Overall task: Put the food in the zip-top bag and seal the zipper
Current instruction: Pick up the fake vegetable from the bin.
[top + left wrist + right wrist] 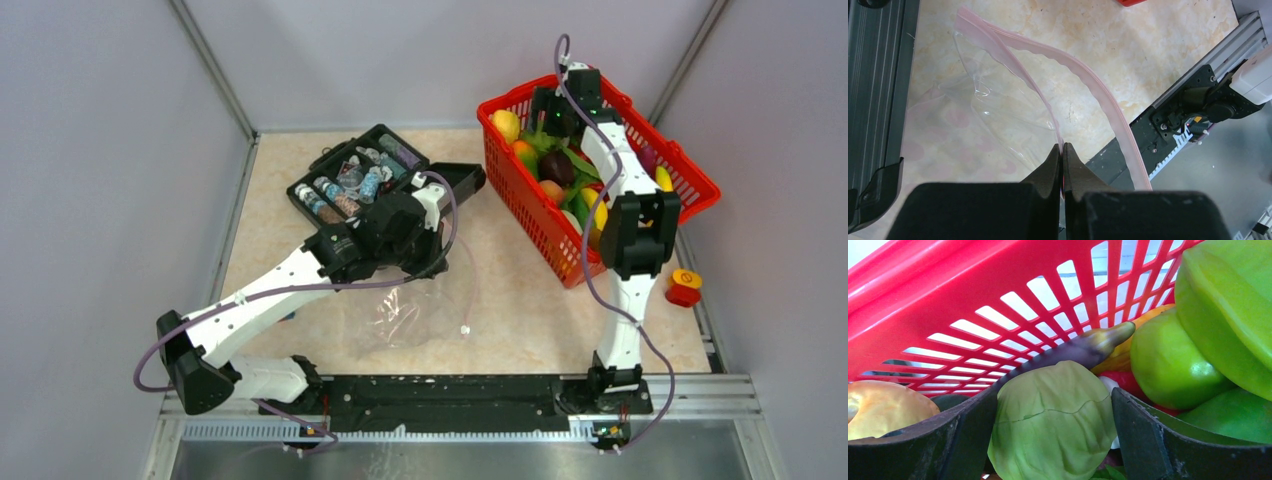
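At left, the pinkish zipper strip point(1088, 85) of the clear crinkly zip-top bag point(983, 120) on the tabletop point(1148, 45) could slip from the left gripper point(1063, 150), clamped closed on it. Rightward, inside the red mesh basket point(948, 295), the pale green leafy toy vegetable point(1053, 435) could squirt aside: the right gripper point(1054, 395) straddles it, jaws wide.

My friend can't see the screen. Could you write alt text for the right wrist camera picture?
The right gripper, open, has a dark finger on either side of a pale green leafy toy vegetable inside the red mesh basket. A round green fruit and a long dark purple fruit lie just behind.
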{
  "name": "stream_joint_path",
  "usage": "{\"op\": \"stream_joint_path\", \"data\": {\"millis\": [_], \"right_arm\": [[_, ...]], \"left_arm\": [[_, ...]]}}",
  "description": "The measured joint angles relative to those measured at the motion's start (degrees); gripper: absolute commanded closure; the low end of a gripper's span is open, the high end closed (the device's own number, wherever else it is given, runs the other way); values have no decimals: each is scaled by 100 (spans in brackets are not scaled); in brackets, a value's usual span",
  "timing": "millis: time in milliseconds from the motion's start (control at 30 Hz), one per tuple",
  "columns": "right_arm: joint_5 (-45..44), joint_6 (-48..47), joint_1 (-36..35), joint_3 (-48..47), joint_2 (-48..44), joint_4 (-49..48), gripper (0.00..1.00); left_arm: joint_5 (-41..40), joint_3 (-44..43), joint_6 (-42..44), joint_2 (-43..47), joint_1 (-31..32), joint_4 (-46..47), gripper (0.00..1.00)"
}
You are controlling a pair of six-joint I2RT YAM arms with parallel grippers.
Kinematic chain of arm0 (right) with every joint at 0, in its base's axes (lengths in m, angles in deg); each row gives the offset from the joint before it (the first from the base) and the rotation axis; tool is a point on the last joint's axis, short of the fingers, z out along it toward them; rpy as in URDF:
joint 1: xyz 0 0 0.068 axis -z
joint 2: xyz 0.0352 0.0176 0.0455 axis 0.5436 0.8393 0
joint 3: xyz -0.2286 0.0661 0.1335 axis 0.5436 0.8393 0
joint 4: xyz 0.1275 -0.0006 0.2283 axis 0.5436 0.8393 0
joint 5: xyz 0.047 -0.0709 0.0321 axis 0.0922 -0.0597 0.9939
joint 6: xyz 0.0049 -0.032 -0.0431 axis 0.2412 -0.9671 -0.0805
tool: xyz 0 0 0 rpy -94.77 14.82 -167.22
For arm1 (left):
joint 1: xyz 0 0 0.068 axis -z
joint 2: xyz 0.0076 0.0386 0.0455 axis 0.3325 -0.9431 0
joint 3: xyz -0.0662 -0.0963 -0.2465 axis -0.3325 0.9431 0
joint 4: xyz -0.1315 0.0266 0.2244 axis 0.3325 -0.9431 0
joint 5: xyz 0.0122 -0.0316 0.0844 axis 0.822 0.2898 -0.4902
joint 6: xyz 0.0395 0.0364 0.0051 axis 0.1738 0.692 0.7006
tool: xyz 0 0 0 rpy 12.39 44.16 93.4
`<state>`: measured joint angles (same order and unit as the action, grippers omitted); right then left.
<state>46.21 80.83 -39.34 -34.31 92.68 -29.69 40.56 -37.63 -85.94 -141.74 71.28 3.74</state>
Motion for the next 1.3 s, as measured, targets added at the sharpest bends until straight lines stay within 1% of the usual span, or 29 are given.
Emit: {"op": "stream_joint_path", "data": {"millis": [33,67,233,267,367,433,467,533,567,700,900,1067,1100,1200,1300], "right_arm": [[-76,-13,-28,-11,0,26,7],[-138,-42,-48,-22,0,72,6],[-223,-149,-125,-57,-2,358,5],[-240,-177,-136,-61,-4,372,10],[-236,-210,-140,-140,7,518,32],[-243,-195,-140,-127,-2,505,42],[-256,-155,-140,-9,-48,396,49],[-291,-57,-140,444,-271,48,69],[-304,-50,-140,627,-391,-83,71],[-420,107,-140,1539,-1104,-636,73],[-669,214,-63,2240,-2120,-992,74],[-721,374,166,3099,-3091,-1652,76],[-669,463,225,3383,-3362,-1840,76],[-509,621,380,3635,-3644,-1985,76],[-122,831,509,3934,-3947,-2157,76]], "left_arm": [[-2,0,0,2,0,-2,100],[-2,0,0,4,0,0,100],[-42,2,-2,26,0,0,100],[-44,2,-2,26,0,0,100],[-44,2,-2,26,0,0,100],[-44,2,-2,26,0,-2,100],[-42,2,-2,26,0,0,100],[-44,2,-2,26,0,-2,100],[-46,2,-4,26,0,-2,100],[-59,7,-4,39,0,-2,100],[-61,11,-22,101,0,0,100],[-46,50,-24,120,0,2,100],[-44,57,-24,133,0,0,100],[-44,70,-28,157,0,4,100],[-44,92,-42,186,0,7,100]]}}
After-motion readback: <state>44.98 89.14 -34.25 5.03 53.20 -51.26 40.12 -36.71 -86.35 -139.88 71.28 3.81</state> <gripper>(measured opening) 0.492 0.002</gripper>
